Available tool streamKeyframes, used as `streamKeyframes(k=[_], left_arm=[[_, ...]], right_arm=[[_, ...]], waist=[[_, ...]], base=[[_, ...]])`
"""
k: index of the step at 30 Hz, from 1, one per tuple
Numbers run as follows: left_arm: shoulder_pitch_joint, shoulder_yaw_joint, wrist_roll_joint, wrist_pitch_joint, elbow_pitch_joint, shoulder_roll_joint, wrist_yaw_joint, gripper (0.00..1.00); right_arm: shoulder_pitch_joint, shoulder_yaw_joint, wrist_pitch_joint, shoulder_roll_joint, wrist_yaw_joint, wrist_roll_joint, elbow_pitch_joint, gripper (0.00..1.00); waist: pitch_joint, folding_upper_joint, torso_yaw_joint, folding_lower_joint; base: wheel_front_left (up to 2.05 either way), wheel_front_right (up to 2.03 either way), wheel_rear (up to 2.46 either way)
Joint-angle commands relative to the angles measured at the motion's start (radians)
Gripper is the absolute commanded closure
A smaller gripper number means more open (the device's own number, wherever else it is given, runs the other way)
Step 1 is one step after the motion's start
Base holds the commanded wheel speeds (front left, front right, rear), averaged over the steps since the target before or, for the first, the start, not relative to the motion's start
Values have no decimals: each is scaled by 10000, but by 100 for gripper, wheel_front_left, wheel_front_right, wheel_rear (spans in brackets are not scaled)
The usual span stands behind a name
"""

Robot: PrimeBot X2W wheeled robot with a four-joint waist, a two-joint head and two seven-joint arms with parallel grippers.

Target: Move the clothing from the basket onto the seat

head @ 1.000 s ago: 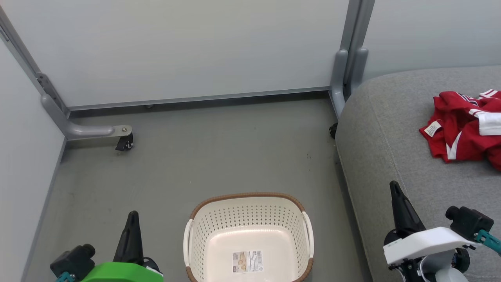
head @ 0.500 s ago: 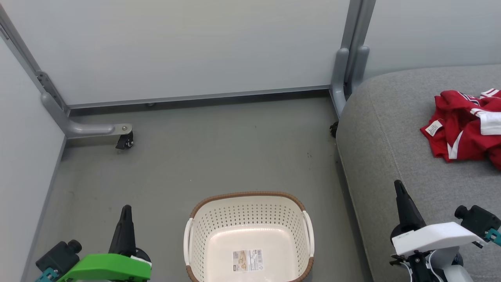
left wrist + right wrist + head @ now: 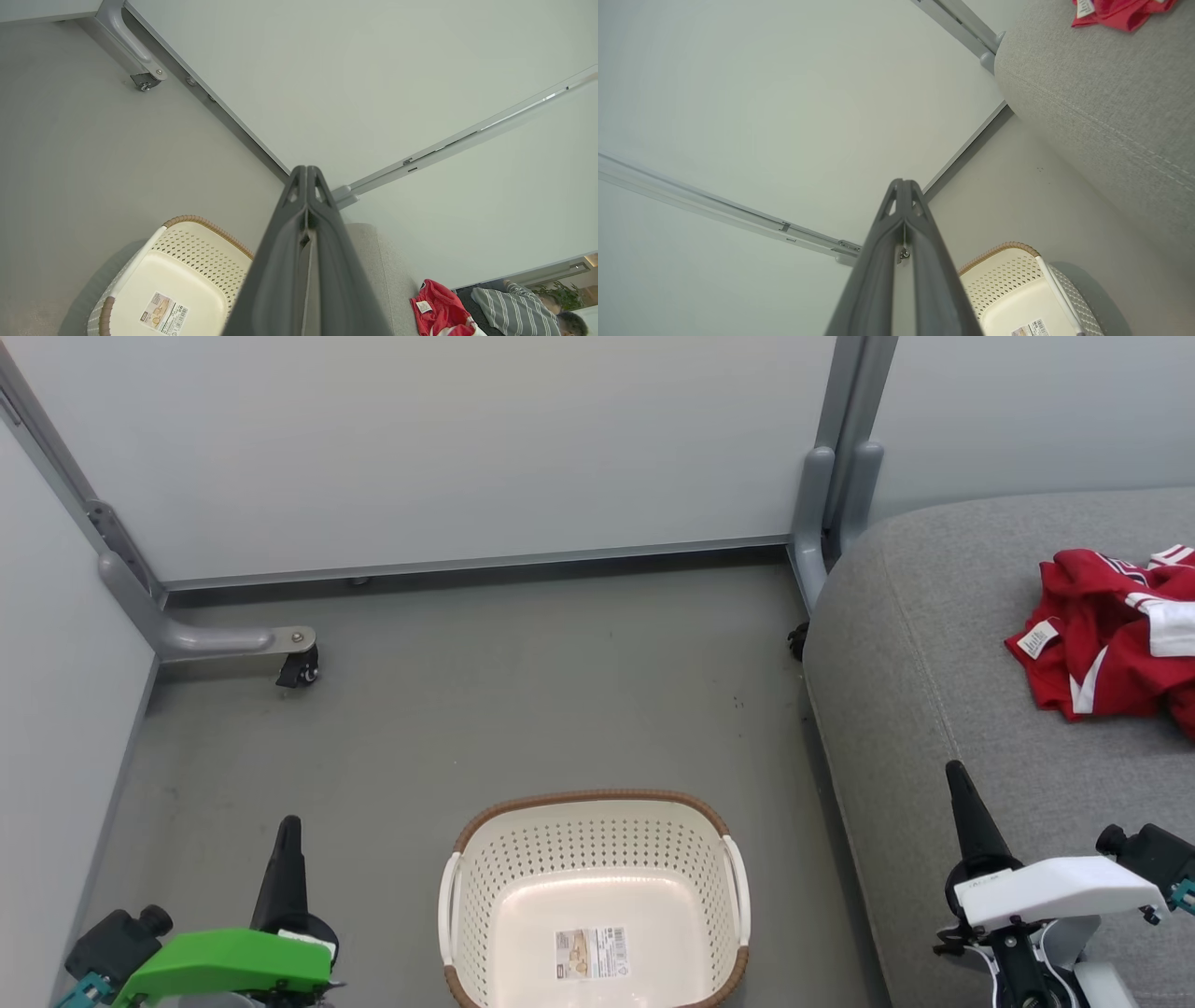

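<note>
Left pincer (image 3: 288, 825) shifted left, clothing (image 3: 1117, 658) seemingly amid seat (image 3: 934, 653)

Left gripper (image 3: 288, 823) farther left than a second ago, right gripper (image 3: 953, 770) slightly farther right.

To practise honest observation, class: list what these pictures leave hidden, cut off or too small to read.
- the clothing: head view, its right part cut off by the picture's edge.
- the basket: head view, near rim cut off by the bottom edge.
- the barcode sticker: head view, print too small to read.
</note>
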Motion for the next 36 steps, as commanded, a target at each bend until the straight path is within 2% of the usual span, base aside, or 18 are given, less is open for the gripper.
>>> streamKeyframes(k=[1, 36], left_arm=[[-316, 71, -342, 79, -70, 85, -84, 100], [-849, 698, -3616, 942, 262, 68, -405, 100]], right_arm=[[-274, -74, 79, -61, 6, 328, -46, 100], [-624, -529, 952, -8, 5, 3724, 319, 100]], waist=[[5, 0, 3, 0], [126, 0, 61, 0]], base=[[0, 0, 0], [0, 0, 0]])
